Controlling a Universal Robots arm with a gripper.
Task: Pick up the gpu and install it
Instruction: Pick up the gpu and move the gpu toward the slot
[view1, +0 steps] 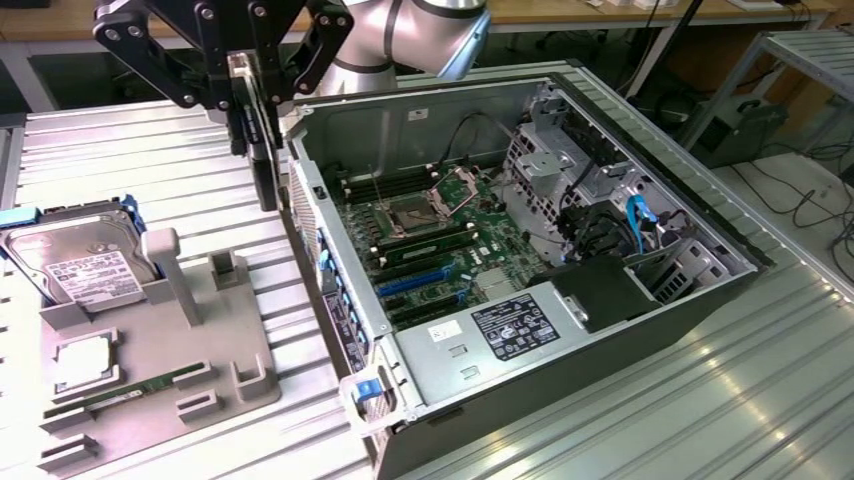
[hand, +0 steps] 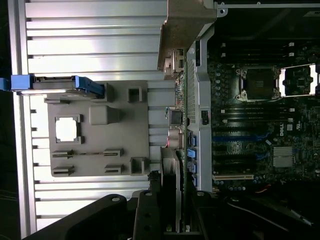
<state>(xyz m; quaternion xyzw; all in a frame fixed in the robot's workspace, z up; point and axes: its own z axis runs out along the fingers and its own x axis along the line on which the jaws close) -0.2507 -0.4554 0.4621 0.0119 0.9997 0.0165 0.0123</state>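
Note:
The gpu (view1: 263, 150) is a thin black card hanging on edge, held at its top by my gripper (view1: 248, 88), which is shut on it. It hangs above the table just outside the open computer case's (view1: 694, 215) wall on the exterior view's left, between the case and the grey holder. In the wrist view the gpu (hand: 175, 165) shows edge-on along that case wall, its silver bracket (hand: 187, 25) at the far end and my gripper (hand: 170, 212) around the near end. The motherboard (view1: 427, 230) lies exposed inside, with blue expansion slots (view1: 414, 285) empty.
A grey holder (view1: 160, 350) on the slatted metal table carries a silver hard drive (view1: 80, 265), a processor (view1: 83, 360) and a green memory stick (view1: 134, 385). Cables and drive cages (view1: 627, 220) fill the case's far side. Desks stand behind the table.

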